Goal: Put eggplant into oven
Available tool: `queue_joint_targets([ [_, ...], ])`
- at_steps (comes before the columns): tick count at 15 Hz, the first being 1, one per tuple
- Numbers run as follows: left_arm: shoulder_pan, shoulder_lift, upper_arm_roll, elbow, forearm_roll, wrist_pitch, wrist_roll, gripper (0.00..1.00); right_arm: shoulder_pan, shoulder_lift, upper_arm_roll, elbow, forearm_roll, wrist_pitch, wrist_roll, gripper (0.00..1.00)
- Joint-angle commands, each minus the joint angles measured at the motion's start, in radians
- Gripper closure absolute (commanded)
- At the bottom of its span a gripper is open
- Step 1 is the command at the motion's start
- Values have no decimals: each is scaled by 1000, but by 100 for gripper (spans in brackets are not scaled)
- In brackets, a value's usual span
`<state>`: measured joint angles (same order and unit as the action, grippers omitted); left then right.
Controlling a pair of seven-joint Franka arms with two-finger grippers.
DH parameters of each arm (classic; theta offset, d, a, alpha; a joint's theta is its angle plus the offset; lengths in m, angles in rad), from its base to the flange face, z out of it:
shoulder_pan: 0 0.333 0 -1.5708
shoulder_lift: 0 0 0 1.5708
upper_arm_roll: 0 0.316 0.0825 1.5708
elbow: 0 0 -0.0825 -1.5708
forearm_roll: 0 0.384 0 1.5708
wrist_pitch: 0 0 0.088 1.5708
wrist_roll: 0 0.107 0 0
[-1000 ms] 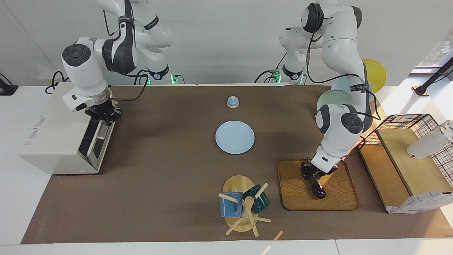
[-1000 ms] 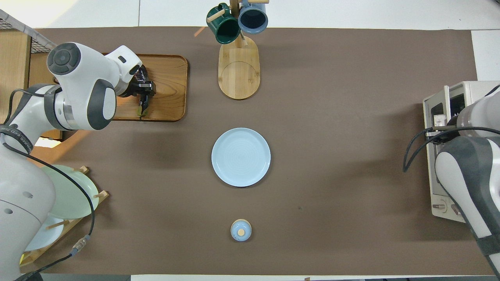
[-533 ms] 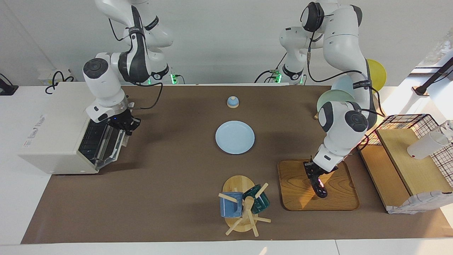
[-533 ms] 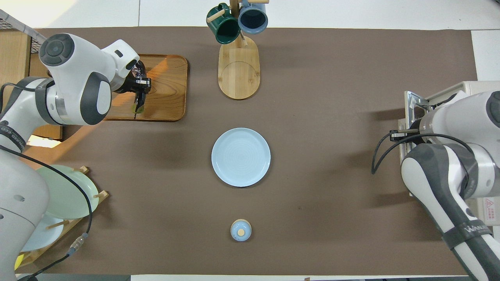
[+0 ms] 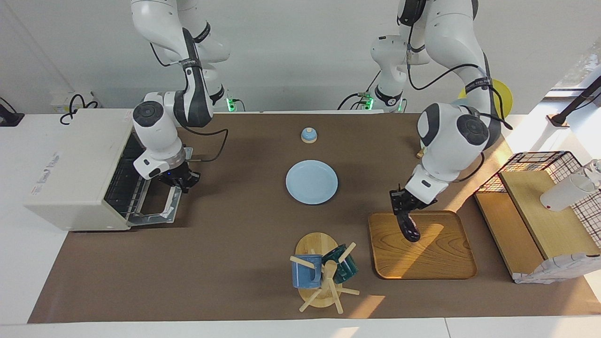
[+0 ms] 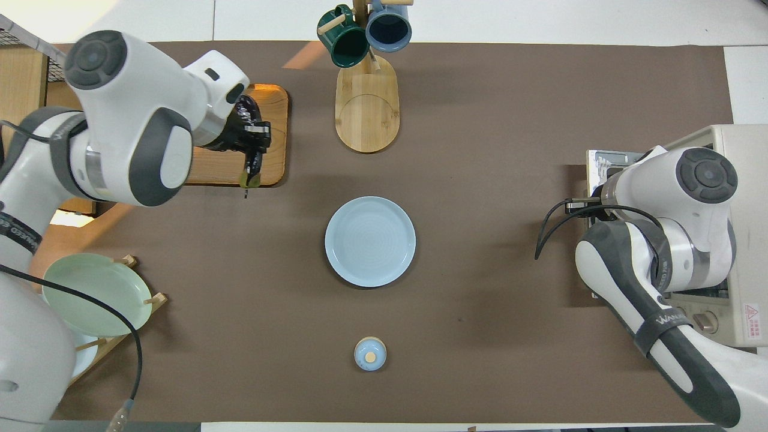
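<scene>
Robot lab: paired arms [image 5: 450, 126], staged tabletop [image 5: 235, 244].

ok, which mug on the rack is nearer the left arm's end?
The dark green mug; the blue mug hangs beside it, toward the right arm's end.

Eggplant [image 5: 407, 224]: slim, glossy, near-black purple, held roughly level in the air over the edge of the wooden tray [image 5: 441, 263] nearest the robots, clamped around its middle in the left gripper [image 5: 400, 204], green stem end [image 6: 251, 177] visible from overhead. Oven [image 5: 70, 169]: boxy, white, at the right arm's end of the table, door [image 5: 159, 206] dropped fully open and lying flat, wire rack [image 5: 123, 188] exposed inside.
</scene>
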<state>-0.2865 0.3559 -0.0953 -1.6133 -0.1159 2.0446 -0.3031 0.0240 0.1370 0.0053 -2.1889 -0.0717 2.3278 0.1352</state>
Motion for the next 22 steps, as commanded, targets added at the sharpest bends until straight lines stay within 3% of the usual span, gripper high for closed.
queue_joint_targets([
  [1,-97,-37,16,-56,-14,14,-112,100,-26,38,-21,12,-23,57,24,100],
  [3,-149,-55,16,-100,-14,57,-157,100,-24,39,-18,12,-23,61,35,100],
  [8,-287,-107,16,-347,-14,297,-224,100,-12,52,-16,12,21,62,57,100],
  [11,-332,-86,17,-399,-14,385,-260,100,32,61,2,52,116,51,67,100],
  [14,-332,-86,16,-401,-14,384,-258,100,94,41,2,86,144,6,109,100],
  [15,-330,-86,17,-401,-14,381,-257,100,96,36,2,119,144,-45,109,98],
  [16,-330,-86,17,-401,-14,379,-252,100,97,36,2,153,144,-89,112,83],
  [17,-330,-86,17,-401,-13,376,-251,45,97,35,4,170,144,-114,118,64],
  [18,-332,-86,17,-399,-13,371,-252,0,97,35,4,182,144,-131,115,25],
  [19,-329,-86,17,-399,-13,371,-248,0,97,35,4,184,144,-133,112,14],
  [22,-297,-113,25,-376,-13,307,-222,0,114,6,7,198,133,-174,101,14],
])
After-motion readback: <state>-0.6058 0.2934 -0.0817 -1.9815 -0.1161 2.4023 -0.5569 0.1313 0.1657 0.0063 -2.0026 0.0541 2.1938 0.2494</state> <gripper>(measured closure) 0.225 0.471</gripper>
